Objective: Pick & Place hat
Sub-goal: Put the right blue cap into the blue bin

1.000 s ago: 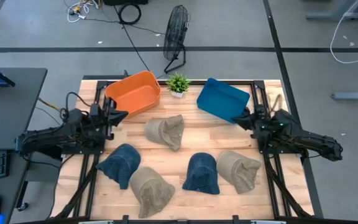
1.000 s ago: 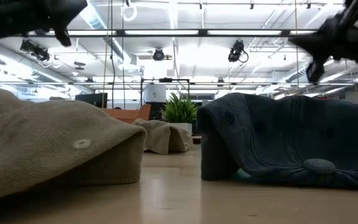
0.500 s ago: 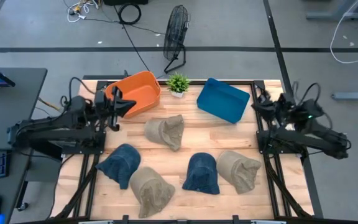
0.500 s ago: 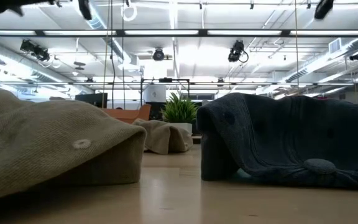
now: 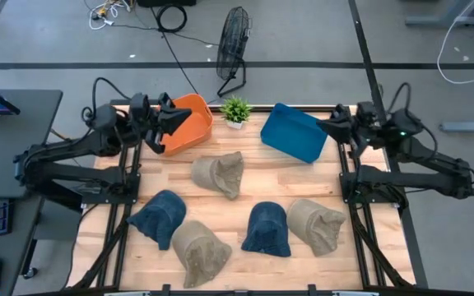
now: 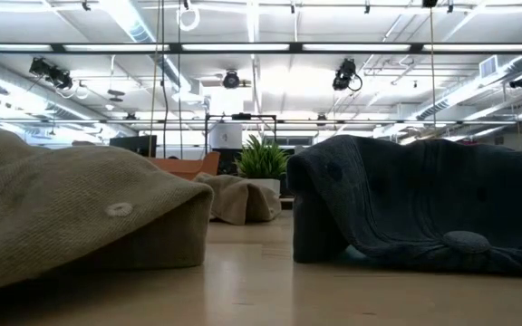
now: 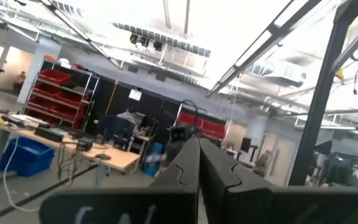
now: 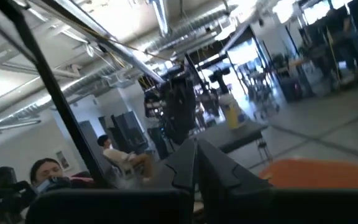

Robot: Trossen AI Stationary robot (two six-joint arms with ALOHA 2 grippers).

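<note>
Several hats lie crown-up on the wooden table: a tan one in the middle [image 5: 219,173], a blue one [image 5: 159,216] and a tan one [image 5: 198,249] near the left, a blue one [image 5: 267,228] and a tan one [image 5: 316,224] near the right. The low view shows a tan hat [image 6: 80,213] and a blue hat [image 6: 424,204] close up. My left gripper [image 5: 174,120] is raised over the orange bin [image 5: 189,123], fingers shut [image 7: 199,163]. My right gripper [image 5: 330,128] hovers at the blue bin's [image 5: 293,132] right edge, fingers shut [image 8: 196,158]. Neither touches a hat.
A small green plant [image 5: 235,109] stands between the two bins at the table's far edge. A floor fan [image 5: 233,45] stands beyond the table. Bare wood shows between the hats and at the table's near edge. A person sits in the room behind, seen in the right wrist view.
Both arms have risen from low over the table and swung toward the far edge, tipping their wrists upward. The left gripper went from beside the orange bin to above it. The right gripper stays by the blue bin's right edge. Both left the low view upward. The hats kept still.
</note>
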